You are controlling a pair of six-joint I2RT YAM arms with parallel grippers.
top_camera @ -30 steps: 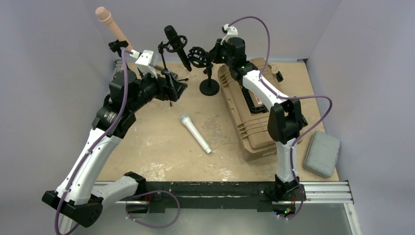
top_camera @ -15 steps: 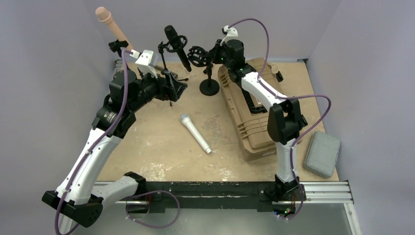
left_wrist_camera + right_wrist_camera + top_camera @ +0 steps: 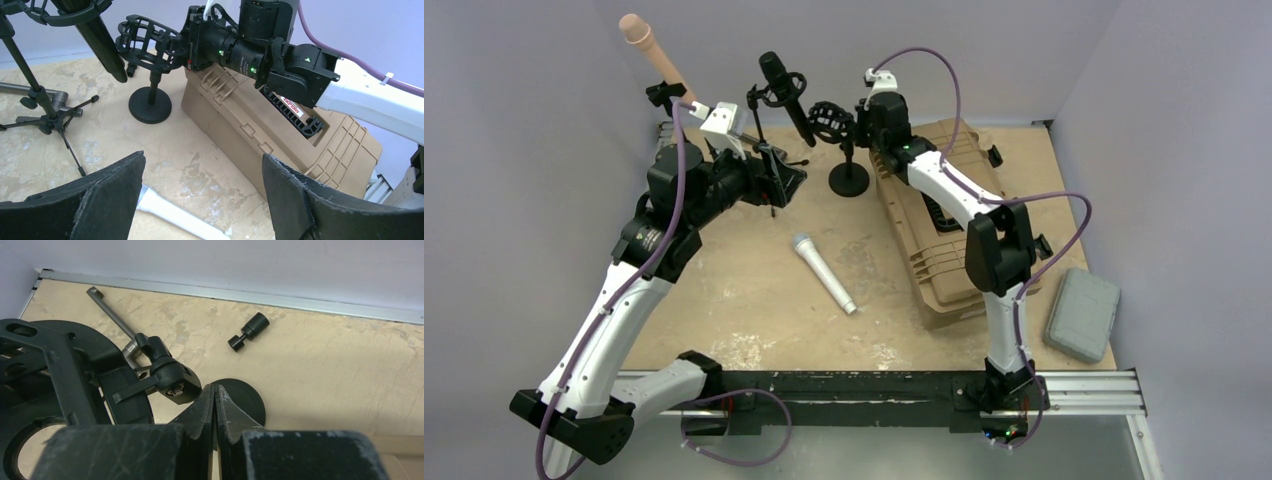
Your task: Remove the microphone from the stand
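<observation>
Counter (image 3: 744,290): tan board, surface scuffed and blotched pale. Items resting on it:
- A silver handheld microphone (image 3: 823,272) lies flat near centre.
- A round-base stand (image 3: 849,180) is upright toward the back.
- The tripod stand (image 3: 47,112) is left of it, legs splayed.
- A tan hard case (image 3: 934,250) is right of centre.
- A grey case (image 3: 1083,313) is near the right edge.
- A small black knob (image 3: 248,331) lies by the back wall.

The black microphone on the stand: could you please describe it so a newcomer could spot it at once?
Start at the tan case on the table's right, then look left past the round-based stand to the tripod stand. The black microphone is held tilted at its top, unlike the silver microphone lying flat on the table.
</observation>
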